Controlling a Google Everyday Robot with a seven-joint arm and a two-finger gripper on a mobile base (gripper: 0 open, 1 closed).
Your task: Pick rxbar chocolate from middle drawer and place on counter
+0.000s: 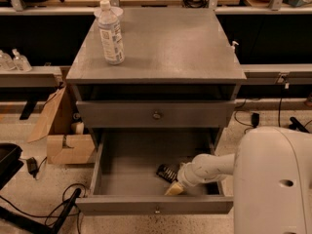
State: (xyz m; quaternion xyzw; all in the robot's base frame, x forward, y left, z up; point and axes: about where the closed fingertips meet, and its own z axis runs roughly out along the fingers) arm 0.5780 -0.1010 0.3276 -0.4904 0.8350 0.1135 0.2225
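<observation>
The middle drawer point(131, 162) is pulled open, showing its grey floor. The rxbar chocolate point(167, 172), a small black bar with white stripes, lies on the floor toward the right front. My gripper point(176, 188) reaches into the drawer from the right on a white arm, with its cream fingertips point(174, 189) just in front and right of the bar, low over the floor. The counter point(165, 43) is the grey cabinet top above.
A clear plastic bottle point(110, 32) with a white label stands on the counter's left front. A closed upper drawer front with a round knob point(157, 115) sits above the open drawer. A cardboard box point(68, 143) and cables lie on the floor at the left.
</observation>
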